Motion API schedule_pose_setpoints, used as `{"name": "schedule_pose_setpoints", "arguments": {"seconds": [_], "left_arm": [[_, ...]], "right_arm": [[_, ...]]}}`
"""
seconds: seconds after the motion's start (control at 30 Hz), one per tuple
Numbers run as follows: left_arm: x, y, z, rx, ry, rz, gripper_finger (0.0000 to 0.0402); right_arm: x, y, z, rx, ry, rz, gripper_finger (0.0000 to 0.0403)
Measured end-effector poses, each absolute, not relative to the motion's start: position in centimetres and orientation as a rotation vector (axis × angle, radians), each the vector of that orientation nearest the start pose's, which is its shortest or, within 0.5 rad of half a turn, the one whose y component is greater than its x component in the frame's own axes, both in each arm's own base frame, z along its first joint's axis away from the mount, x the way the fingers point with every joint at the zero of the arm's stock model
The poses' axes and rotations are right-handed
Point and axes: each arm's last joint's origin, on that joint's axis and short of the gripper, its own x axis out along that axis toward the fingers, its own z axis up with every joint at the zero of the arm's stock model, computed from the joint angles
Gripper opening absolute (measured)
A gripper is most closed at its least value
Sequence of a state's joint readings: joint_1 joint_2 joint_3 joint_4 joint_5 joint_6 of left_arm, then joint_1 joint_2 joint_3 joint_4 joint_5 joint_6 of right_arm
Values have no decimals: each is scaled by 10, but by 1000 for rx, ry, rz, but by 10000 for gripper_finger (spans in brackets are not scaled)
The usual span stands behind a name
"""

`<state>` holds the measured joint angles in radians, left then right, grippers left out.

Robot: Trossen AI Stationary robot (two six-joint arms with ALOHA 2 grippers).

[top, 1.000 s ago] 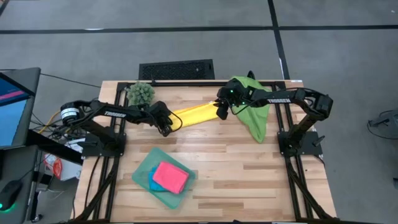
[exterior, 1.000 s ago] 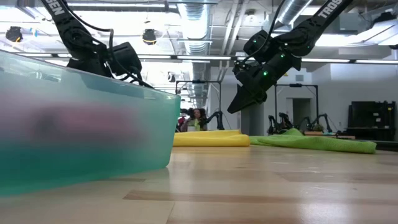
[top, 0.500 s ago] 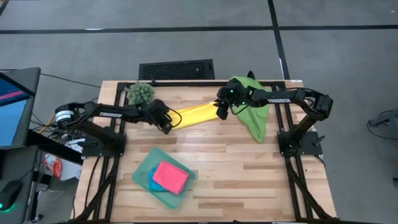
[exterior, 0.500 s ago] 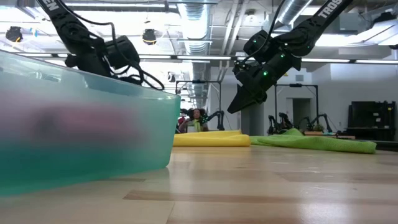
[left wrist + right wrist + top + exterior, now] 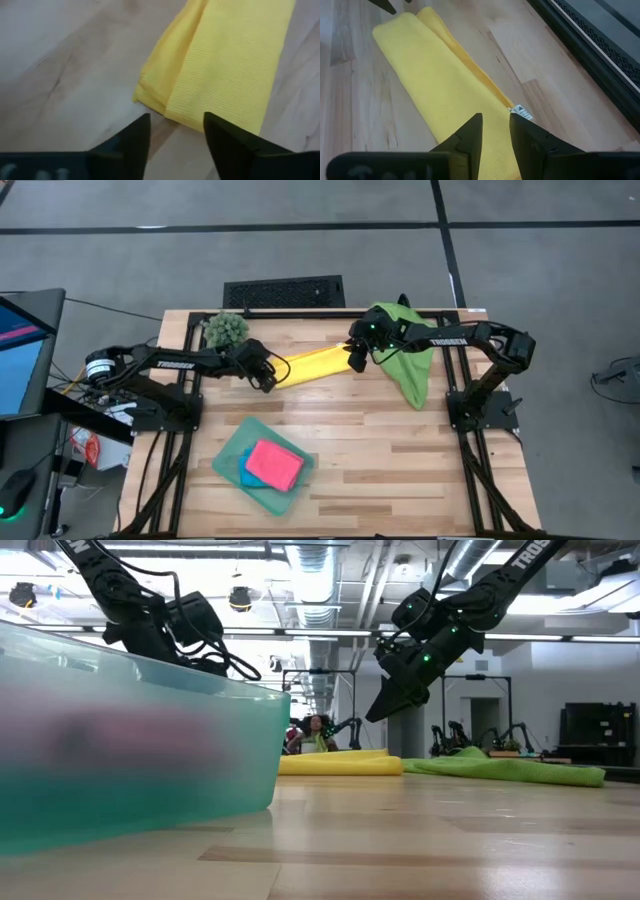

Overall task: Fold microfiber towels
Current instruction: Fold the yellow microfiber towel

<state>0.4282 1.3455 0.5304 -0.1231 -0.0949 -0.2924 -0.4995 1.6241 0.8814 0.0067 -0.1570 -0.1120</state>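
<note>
A yellow towel (image 5: 315, 362), folded into a long strip, lies flat on the wooden table at the far middle. My left gripper (image 5: 175, 127) stands open just off the strip's left end (image 5: 150, 95), nothing between its fingers. My right gripper (image 5: 495, 125) hovers open over the strip's right end (image 5: 470, 105), where a white label (image 5: 520, 111) sticks out. In the low view it hangs clear above the towel (image 5: 340, 765). A green towel (image 5: 408, 365) lies crumpled at the far right. A pink towel (image 5: 273, 462) on a blue one (image 5: 246, 472) sits in the teal tray (image 5: 228, 450).
A spiky green ball plant (image 5: 227, 330) stands at the far left corner. The teal tray (image 5: 140, 760) sits near the front edge, left of centre. Black frame rails (image 5: 455, 370) run along the table's sides. Bare wood lies at the near right.
My left gripper has drawn back a little from the yellow towel's left end, upward and toward the table's far edge. The yellow towel lies as before.
</note>
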Motion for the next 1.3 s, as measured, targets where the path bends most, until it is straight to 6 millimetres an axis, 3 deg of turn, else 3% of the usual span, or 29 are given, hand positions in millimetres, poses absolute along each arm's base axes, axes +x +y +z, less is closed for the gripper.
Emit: {"name": "schedule_pose_setpoints", "arguments": {"seconds": [0.23,0.4,0.57,0.73,1.1,1.3], "left_arm": [[211,101,136,-401,889,631,229],[219,103,120,-426,915,594,225],[219,104,119,-427,913,636,212],[217,104,124,-423,890,649,172],[218,104,127,-455,872,623,11],[228,106,142,-472,839,610,3]], "right_arm": [[289,-152,181,132,716,-287,121],[289,-152,181,145,714,-292,121],[289,-152,181,148,715,-293,121],[289,-152,181,149,716,-292,121],[289,-152,181,158,715,-296,121],[289,-152,181,158,715,-296,121]]}}
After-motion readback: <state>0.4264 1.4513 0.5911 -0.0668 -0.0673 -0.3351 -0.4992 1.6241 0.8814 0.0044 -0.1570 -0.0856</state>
